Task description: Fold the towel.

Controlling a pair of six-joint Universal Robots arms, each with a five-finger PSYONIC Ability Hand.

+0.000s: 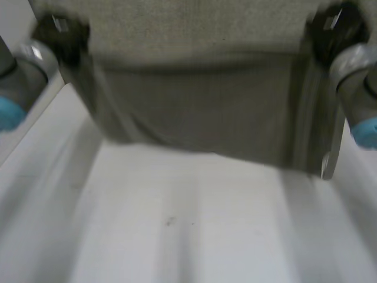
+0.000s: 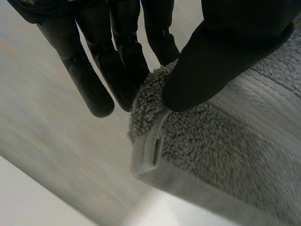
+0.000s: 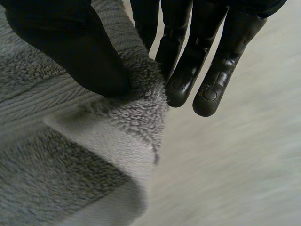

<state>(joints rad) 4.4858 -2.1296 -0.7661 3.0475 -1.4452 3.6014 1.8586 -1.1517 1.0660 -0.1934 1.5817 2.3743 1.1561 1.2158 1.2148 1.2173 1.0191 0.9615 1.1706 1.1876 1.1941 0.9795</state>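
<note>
Grey terry towel (image 1: 194, 112) held up, left hand (image 1: 59, 35) pinching its upper-left corner, right hand (image 1: 333, 26) pinching its upper-right corner, lower edge sagging mid-frame, white counter (image 1: 177, 230) spreading across lower frame.

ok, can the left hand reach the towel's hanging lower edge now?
Probably not: left hand pinches one top corner of the grey towel, right hand the other. Lower edge hangs free, but reaching it means letting go.

towel (image 1: 194, 112) blocks far side, near table (image 1: 177, 236) free
</note>
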